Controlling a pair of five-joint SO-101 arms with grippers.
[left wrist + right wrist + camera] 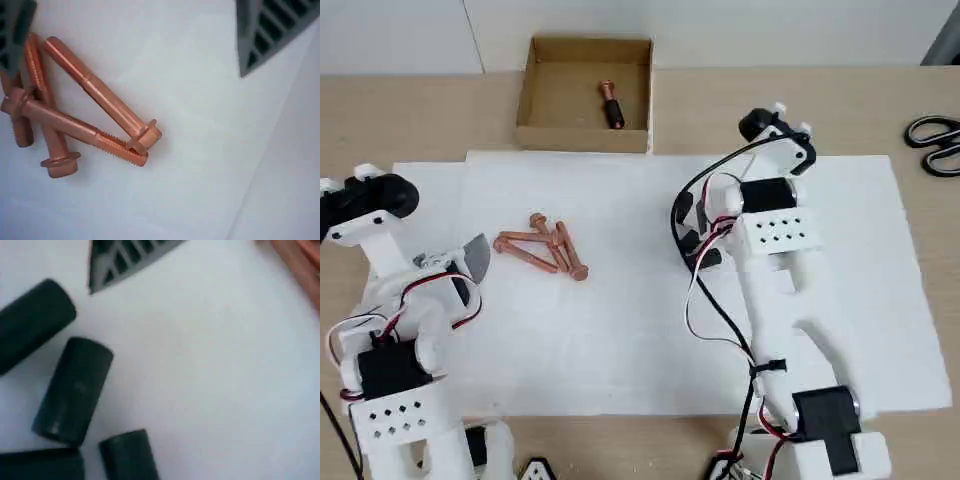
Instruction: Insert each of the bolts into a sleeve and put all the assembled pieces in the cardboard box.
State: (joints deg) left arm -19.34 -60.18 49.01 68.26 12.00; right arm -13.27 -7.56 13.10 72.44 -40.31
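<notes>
**Left fingers** (pixel 265 30): spread wide, holding nothing, just left of the bolts.

**Right fingers** (pixel 130 255): one shows with no partner against it, so I judge them spread and empty. They hang above the sleeves, mid-sheet.

**Bolts** (pixel 545 245): at least four, copper-coloured, crossed in a loose heap left of centre. None is sleeved.

**Sleeves** (pixel 72 390): four, black, lying near one another, all empty.

**Assembled piece** (pixel 610 105): one, lying in the cardboard box (pixel 535 100) just past the sheet's far edge. By my reckoning that is one done and about four left.

**Room:** the paper sheet (pixel 620 340) lies bare between the heap and my right arm, and along its near side. The box walls need clearing from above. Cables (pixel 705 300) droop over the sheet beside my right arm. Scissors (pixel 935 140) lie far right on the tabletop (pixel 420 110), well apart.
</notes>
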